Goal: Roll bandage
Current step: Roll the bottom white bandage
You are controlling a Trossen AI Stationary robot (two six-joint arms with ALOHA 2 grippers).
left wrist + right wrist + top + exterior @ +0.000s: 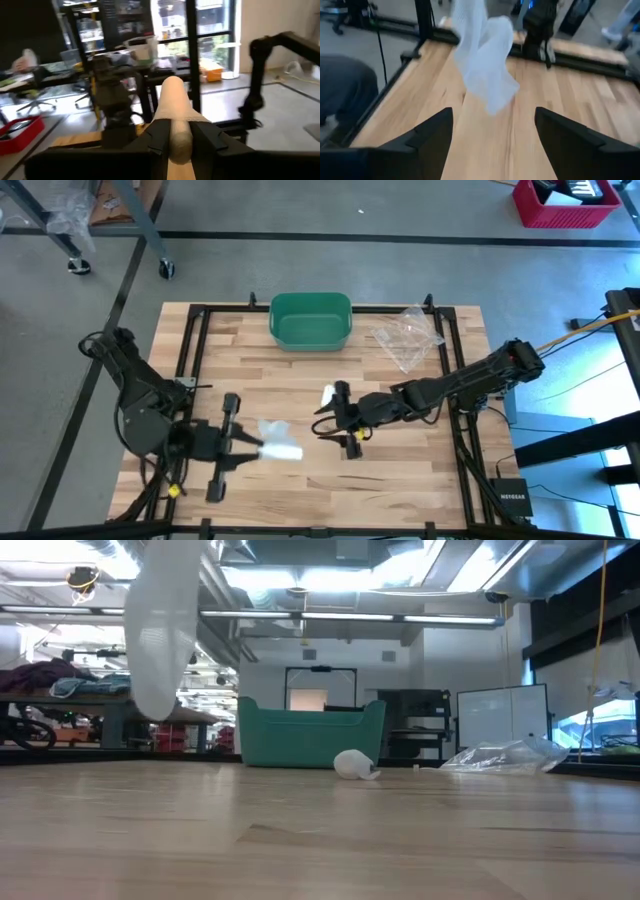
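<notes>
1. The bandage [280, 442] sits at the table's [400, 470] front left, well short of the green bin [311, 320] at the back; its rolled end is in the left gripper [240, 445] and a loose tail [485, 70] hangs from the roll.
2. It looks light, soft and limp: the tail sags and folds, so it should crumple instead of pushing back.
3. The firm roll is the best place to grip; the tail is better taken by its free edge, pulled gently taut.
4. The left gripper's jaws pinch the roll [176, 120] from both sides.
5. The right gripper [347, 420], just right of the bandage and nearer the bin, has its jaws spread wide, holding nothing; the tail hangs ahead of them.
6. A clear bag [408, 335] lies beside the bin.
</notes>
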